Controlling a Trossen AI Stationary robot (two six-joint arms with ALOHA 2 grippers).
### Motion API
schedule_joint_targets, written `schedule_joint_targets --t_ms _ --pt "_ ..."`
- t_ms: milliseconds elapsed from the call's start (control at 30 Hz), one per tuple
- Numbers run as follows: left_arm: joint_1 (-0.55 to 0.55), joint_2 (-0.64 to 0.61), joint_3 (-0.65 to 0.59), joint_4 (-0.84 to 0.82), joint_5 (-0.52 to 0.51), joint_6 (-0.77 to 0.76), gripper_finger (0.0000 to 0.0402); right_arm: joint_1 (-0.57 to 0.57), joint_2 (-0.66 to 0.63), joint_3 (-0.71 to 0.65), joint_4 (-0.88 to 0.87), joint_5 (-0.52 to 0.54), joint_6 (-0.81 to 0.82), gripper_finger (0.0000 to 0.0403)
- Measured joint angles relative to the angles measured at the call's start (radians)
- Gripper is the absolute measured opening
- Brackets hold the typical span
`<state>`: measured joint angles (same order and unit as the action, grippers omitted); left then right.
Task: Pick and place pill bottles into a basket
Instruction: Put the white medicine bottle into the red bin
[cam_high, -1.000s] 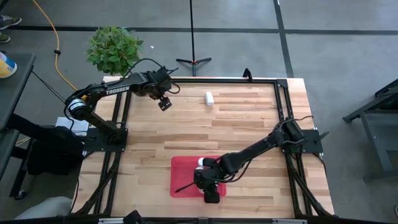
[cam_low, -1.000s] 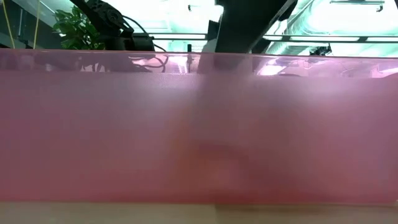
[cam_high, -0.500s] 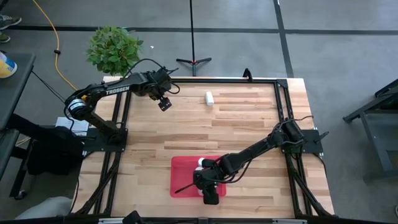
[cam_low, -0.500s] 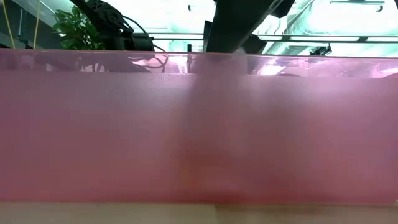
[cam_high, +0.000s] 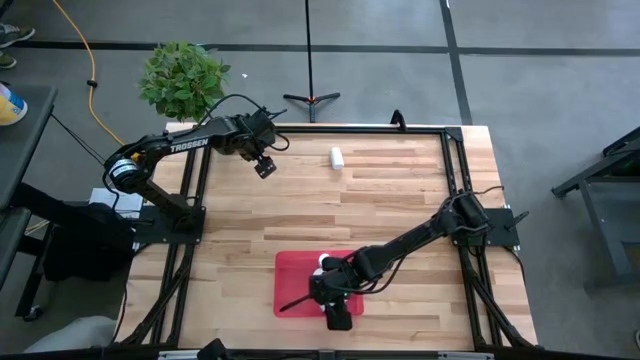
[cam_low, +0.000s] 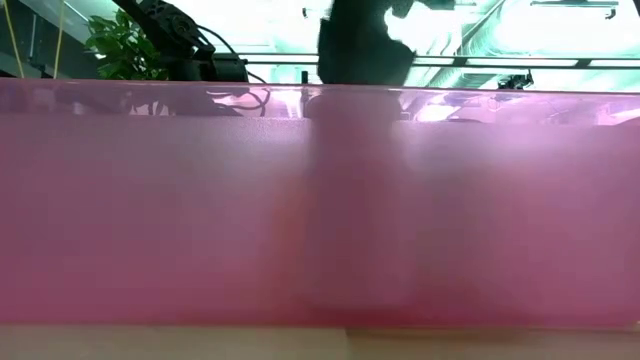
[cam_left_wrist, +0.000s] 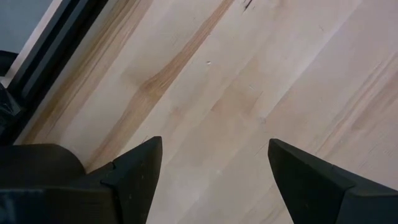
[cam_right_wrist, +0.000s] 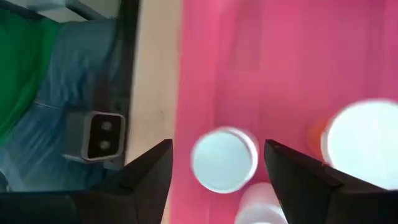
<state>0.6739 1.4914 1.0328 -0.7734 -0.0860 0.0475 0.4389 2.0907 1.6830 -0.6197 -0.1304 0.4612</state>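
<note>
The red tray (cam_high: 295, 278) lies at the table's near middle; its wall (cam_low: 150, 200) fills the low view. My right gripper (cam_high: 325, 290) hangs over the tray, pointing down, open (cam_right_wrist: 219, 146). A white-capped pill bottle (cam_right_wrist: 224, 160) stands on the tray floor between its fingers, with a gap on each side. An orange-bodied bottle with a white cap (cam_right_wrist: 367, 143) stands beside it, and a third white one (cam_right_wrist: 261, 208) shows partly. One white bottle (cam_high: 336, 157) lies on the wood at the far middle. My left gripper (cam_high: 264, 168) waits open (cam_left_wrist: 211, 149) over bare wood at the far left.
The low camera's grey box (cam_right_wrist: 102, 134) stands on the table's near edge beside the tray. A potted plant (cam_high: 183, 78) and a stand's foot (cam_high: 310, 98) are beyond the far edge. Bare wood (cam_high: 400, 190) lies between the tray and the far bottle.
My right gripper has drifted a little toward the table's near edge over the tray.
</note>
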Motion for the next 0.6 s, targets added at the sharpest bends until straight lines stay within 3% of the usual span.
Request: schedule_joint_targets --t_ms 267,600 --pt "0.0 0.0 0.0 -0.005 0.0 0.0 0.0326 0.002 -0.002 0.174 -0.181 0.041 -0.092 0.0242" --pt "0.0 0.0 0.0 -0.005 0.0 -0.004 0.0326 -0.055 -0.002 0.46 -0.485 0.385 -0.284 0.0243"
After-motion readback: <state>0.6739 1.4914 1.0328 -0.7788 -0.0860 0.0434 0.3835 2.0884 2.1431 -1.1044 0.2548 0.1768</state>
